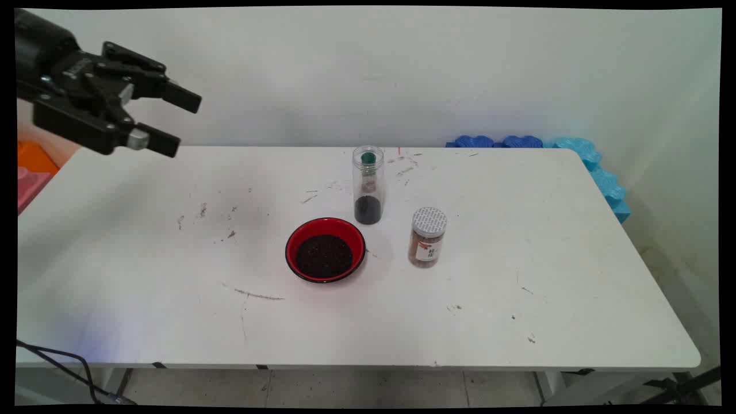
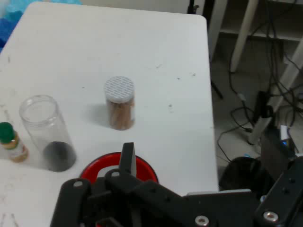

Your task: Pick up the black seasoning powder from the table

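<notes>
Nearest the camera sits the red bowl (image 1: 325,249), full of dark grains and planted around the middle of the white table (image 1: 172,322). Just to the right of the bowl, and a shade farther back, stands a small jar (image 1: 427,237) with a white patterned lid and brownish contents, upright. Behind and to the right of the bowl, close to its far rim, a tall clear jar (image 1: 368,184) stands upright with no lid, a dark layer settled at its bottom. Beyond that jar, the hand view picks out a little green-capped bottle (image 2: 11,142). Up high and well to the left of the bowl, clear of everything, hangs the black gripper (image 1: 183,121), fingers spread apart and holding nothing. Blue foam pieces (image 1: 586,158) line the table's far right corner.
</notes>
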Motion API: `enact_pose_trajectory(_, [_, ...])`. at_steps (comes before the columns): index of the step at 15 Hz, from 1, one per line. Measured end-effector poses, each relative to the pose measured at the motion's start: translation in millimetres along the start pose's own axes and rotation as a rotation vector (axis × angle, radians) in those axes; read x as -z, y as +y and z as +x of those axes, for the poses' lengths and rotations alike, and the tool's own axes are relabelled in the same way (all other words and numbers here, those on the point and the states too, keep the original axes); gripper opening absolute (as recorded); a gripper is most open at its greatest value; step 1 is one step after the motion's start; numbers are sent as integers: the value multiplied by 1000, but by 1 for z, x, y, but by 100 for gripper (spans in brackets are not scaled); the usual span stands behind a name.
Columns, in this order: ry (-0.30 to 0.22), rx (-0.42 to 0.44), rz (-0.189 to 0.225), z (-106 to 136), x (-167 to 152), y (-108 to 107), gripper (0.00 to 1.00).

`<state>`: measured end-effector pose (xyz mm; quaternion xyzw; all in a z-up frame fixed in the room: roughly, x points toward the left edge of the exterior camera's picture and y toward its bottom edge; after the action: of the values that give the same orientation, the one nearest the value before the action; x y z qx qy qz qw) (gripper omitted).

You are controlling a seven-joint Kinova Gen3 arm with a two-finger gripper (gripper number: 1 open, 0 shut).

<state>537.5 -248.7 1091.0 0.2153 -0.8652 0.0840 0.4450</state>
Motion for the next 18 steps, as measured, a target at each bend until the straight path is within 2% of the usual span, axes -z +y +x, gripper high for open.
enact_pose_trajectory(4, [2, 21, 53, 3, -20, -14, 100])
enact_pose_trajectory(10, [-22, 58, 145, 3, -72, -39, 100])
enact_pose_trajectory(18, [-82, 111, 254, -19, -160, -70, 100])
